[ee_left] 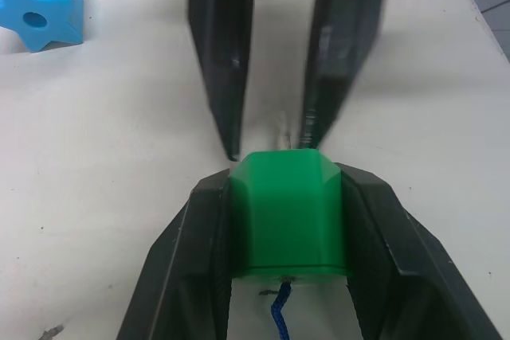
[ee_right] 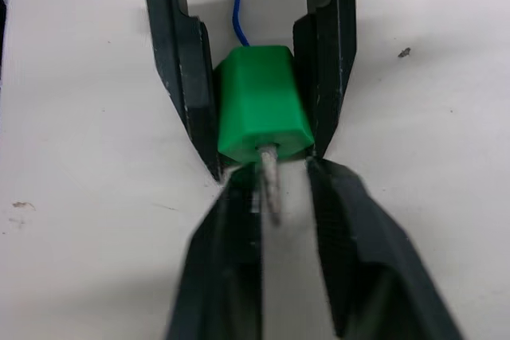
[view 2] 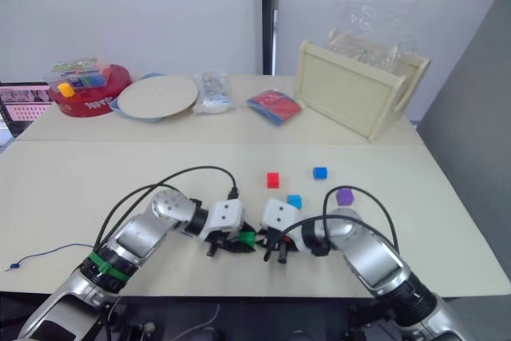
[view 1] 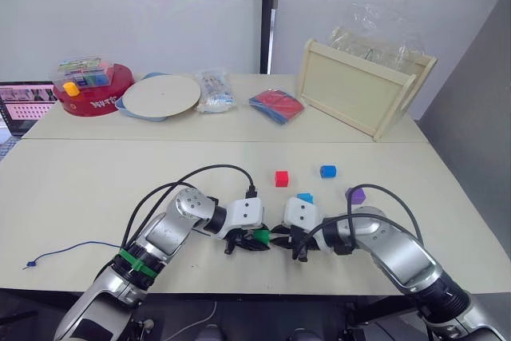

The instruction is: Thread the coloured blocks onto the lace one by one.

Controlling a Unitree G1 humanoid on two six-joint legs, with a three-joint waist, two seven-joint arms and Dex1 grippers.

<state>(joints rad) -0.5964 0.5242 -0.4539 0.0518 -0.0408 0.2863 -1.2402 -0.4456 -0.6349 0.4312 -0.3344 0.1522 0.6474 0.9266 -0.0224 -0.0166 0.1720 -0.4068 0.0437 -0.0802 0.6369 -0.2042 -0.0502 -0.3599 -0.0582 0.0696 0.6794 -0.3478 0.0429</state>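
The left gripper point(view 1: 242, 241) is clamped on the green block point(ee_right: 261, 106) at the near edge of the table point(view 1: 96, 189), one finger on each flat side, and the lace point(ee_right: 238, 21) runs through it: blue cord trails out behind the block while the pale stiff tip point(ee_right: 269, 181) pokes from its front face. The right gripper point(ee_right: 275, 189) meets it nose to nose with its fingers parted on either side of that tip, not yet closed on it. The block looks hard, light and smooth, so a squeeze on its flat faces should hold; the cord is limp and thin (only the tip is stiff enough to push or pull), so the tip seems the right place to take hold. The tail of the lace lies off at the table's left edge point(view 1: 56, 255). The red block point(view 1: 281, 178), dark blue block point(view 1: 328, 171), light blue block point(view 1: 305, 197) and purple block point(view 1: 356, 195) sit loose just beyond the grippers. At the back, a red tub point(view 1: 100, 97) holds small coloured pieces, and a wooden crate point(view 1: 359, 85) holds crumpled clear plastic.
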